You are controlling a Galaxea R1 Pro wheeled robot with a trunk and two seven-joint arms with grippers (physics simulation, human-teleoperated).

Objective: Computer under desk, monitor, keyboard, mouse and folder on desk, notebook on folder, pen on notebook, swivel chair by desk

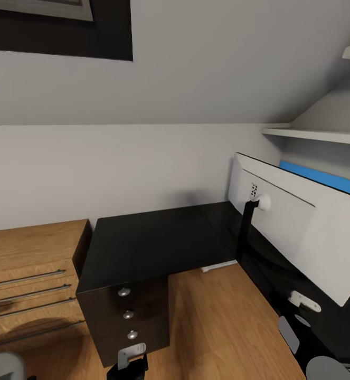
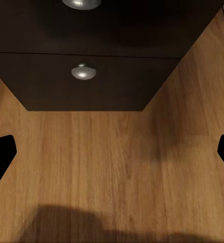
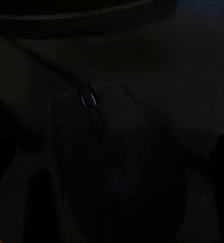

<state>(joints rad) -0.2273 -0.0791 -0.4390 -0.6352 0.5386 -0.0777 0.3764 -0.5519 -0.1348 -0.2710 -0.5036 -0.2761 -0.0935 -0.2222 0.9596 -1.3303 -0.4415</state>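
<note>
Tabletop of glossy black is seen in the head view, forming an L against the grey wall beneath the sloped ceiling. The monitor stands on the right-hand wing of that tabletop with its white back turned to the camera, carried on a thin black stand. A strip of bright blue is seen just behind the monitor's upper edge; whether it is a panel or something else cannot be told. White shelves are fixed to the wall above it. Under the left wing a black drawer unit with three round silver knobs is set on the light wood floor, and a low light-wood cabinet with long bar handles stands just beside it.

The left gripper is held over bare floor in front of the drawer unit; in the left wrist view its two dark fingertips are seen at opposite edges, spread wide with nothing between them. Part of this arm is also seen at the lower edge of the head view, close to the lowest drawer.

In the very dark right wrist view a black mouse with a scroll wheel is made out lying on a dark surface, its cable running away from it. The right gripper is near it, but whether its fingers are spread or pressed together cannot be told.
</note>
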